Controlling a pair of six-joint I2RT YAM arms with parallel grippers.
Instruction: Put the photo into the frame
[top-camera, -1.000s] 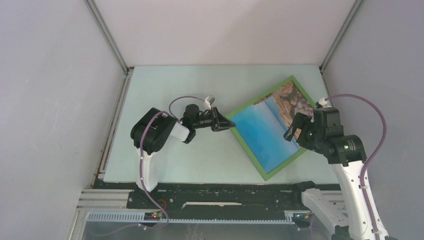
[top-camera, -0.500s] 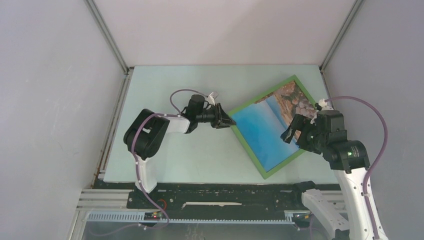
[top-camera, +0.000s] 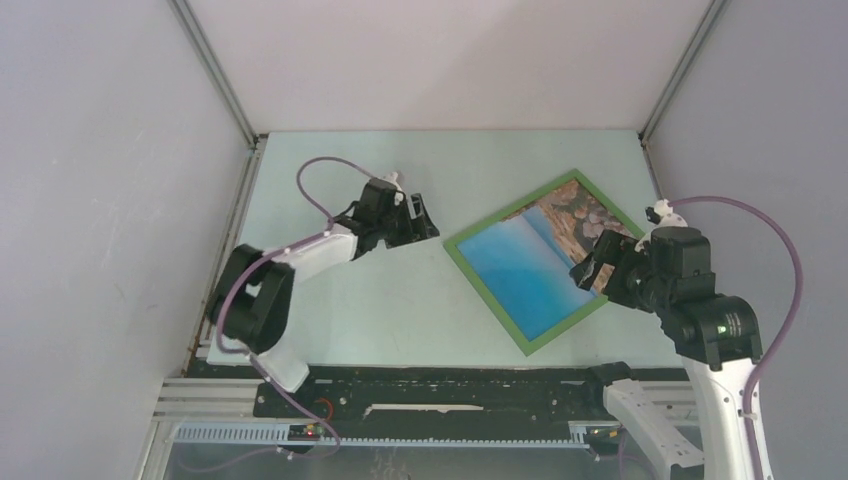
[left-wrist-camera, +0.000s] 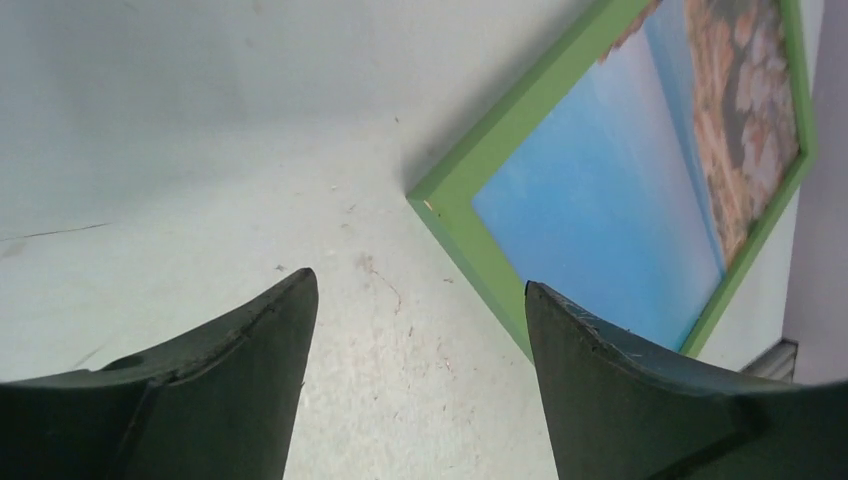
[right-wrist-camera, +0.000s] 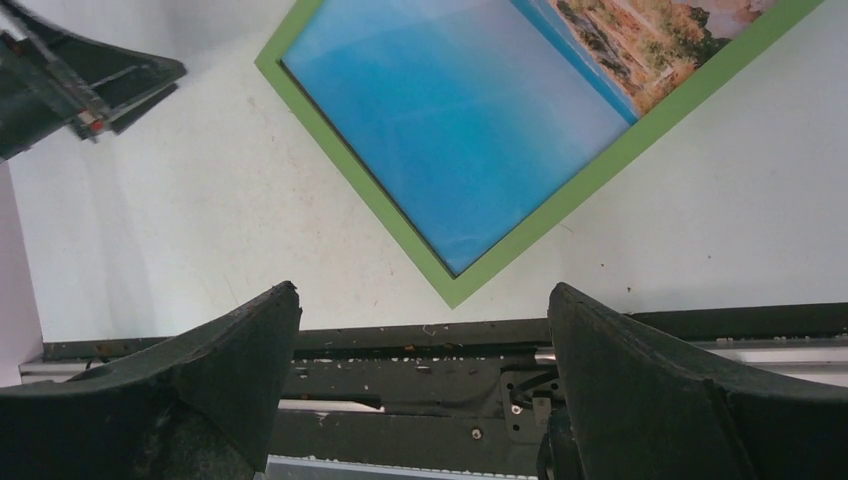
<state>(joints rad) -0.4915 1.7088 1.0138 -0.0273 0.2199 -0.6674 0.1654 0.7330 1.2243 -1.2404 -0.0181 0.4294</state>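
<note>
The frame (top-camera: 487, 297) lies flat on the pale table, green face up, turned like a diamond right of the middle. The photo (top-camera: 530, 270) sits inside it, blue water toward me and tan cliffs at the far end. My left gripper (top-camera: 428, 218) is open, just left of the frame's left corner and apart from it. In the left wrist view its jaws (left-wrist-camera: 418, 282) span bare table, with the frame (left-wrist-camera: 480, 235) and photo (left-wrist-camera: 610, 210) ahead to the right. My right gripper (top-camera: 592, 265) hovers open above the frame's right side. Frame (right-wrist-camera: 352, 180) and photo (right-wrist-camera: 450, 120) lie below it.
The pale green table (top-camera: 330, 300) is walled by grey panels on three sides. A black rail (top-camera: 440, 385) carrying the arm bases runs along the near edge, close to the frame's near corner. The right wrist view shows that rail (right-wrist-camera: 420, 380) between the right jaws.
My left gripper has opened, let go of the frame's left corner and drawn back a little to the left. The frame has settled flat. My right arm has backed off slightly to the right.
</note>
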